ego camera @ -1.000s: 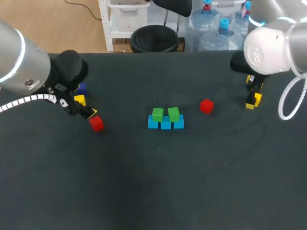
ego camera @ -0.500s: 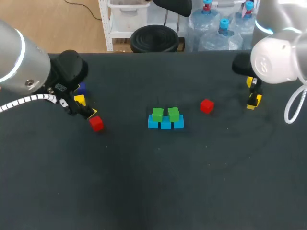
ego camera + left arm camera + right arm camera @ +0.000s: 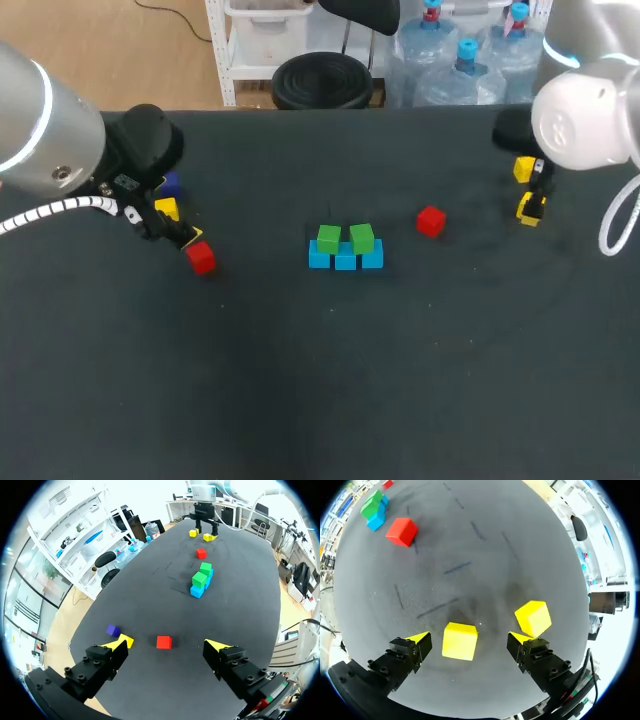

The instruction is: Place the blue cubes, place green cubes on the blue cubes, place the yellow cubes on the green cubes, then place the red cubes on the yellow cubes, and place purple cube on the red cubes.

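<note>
Dark worktop (image 3: 320, 380). Centre: three blue cubes (image 3: 345, 259) in a slightly gapped row, two green cubes (image 3: 329, 238) seated on top. Near red cube (image 3: 430, 221) at 2 o'clock of the row, apart from it. Far red cube (image 3: 201, 258) at 9 o'clock, well apart.

Left end effector (image 3: 166, 645) released, fingers spread; far red cube lies ahead between the tips, untouched. Left yellow cube (image 3: 166, 208) at 10 o'clock of it; purple cube (image 3: 170, 185) at 12 o'clock of that yellow, close.

Right end effector (image 3: 468, 639) released near the worktop's 2 o'clock corner, straddling a yellow cube (image 3: 460, 640), gaps both sides. Second yellow cube (image 3: 533, 618) sits just ahead of one finger, turned askew
</note>
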Robot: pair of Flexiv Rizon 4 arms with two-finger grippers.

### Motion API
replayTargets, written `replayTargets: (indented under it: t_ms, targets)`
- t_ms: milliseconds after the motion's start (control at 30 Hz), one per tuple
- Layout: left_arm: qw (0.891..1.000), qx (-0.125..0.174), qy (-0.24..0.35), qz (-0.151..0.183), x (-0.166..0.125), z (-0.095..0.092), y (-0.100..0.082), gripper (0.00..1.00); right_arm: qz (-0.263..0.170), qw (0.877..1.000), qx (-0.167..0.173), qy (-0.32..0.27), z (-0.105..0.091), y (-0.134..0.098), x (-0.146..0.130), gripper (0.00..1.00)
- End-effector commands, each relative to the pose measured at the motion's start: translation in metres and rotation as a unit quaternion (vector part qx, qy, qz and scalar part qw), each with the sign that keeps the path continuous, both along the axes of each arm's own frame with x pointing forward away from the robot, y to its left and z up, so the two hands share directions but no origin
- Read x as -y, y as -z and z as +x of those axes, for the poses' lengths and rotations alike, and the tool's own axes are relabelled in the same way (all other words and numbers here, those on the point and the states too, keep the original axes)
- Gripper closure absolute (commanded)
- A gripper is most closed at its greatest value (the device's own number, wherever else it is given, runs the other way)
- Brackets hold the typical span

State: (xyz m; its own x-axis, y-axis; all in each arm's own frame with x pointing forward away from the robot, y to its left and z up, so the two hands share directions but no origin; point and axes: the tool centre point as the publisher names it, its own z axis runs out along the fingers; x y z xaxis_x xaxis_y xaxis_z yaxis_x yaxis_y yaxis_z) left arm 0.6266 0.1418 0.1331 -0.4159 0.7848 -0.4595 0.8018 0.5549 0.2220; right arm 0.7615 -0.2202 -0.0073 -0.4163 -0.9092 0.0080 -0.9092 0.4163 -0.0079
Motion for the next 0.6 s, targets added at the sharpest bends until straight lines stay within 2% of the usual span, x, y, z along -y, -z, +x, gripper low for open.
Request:
replayTargets:
  t_ms: [33, 167, 200, 267, 333, 433, 600]
  targets:
    - [1.000, 0.000, 0.002, -0.002, -0.0012, 0.0005, 0.0002, 0.00, -0.004, 1.000, 0.000, 0.004, 0.0062, -0.0102, -0.0015, 0.00]
    - [1.000, 0.000, 0.002, -0.002, -0.0012, 0.0005, 0.0002, 0.00, -0.005, 1.000, 0.002, 0.004, 0.0104, -0.0145, -0.0069, 0.00]
    - [1.000, 0.000, 0.002, -0.002, -0.0012, 0.0005, 0.0002, 0.00, -0.005, 1.000, 0.001, 0.003, 0.0112, -0.0142, -0.0076, 0.05]
    - [1.000, 0.000, 0.002, -0.002, -0.0012, 0.0005, 0.0002, 0.00, -0.002, 1.000, -0.001, 0.001, 0.0126, -0.0127, -0.0088, 0.24]
    - [1.000, 0.000, 0.002, -0.002, -0.0012, 0.0005, 0.0002, 0.00, -0.001, 1.000, -0.004, 0.000, 0.0126, -0.0109, -0.0100, 0.31]
    - [1.000, 0.000, 0.002, -0.002, -0.0012, 0.0005, 0.0002, 0.00, 0.000, 1.000, -0.013, 0.004, 0.0121, -0.0069, -0.0097, 0.29]
    - [1.000, 0.000, 0.002, -0.002, -0.0012, 0.0005, 0.0002, 0.00, -0.001, 1.000, -0.017, 0.008, 0.0111, -0.0053, -0.0072, 0.36]
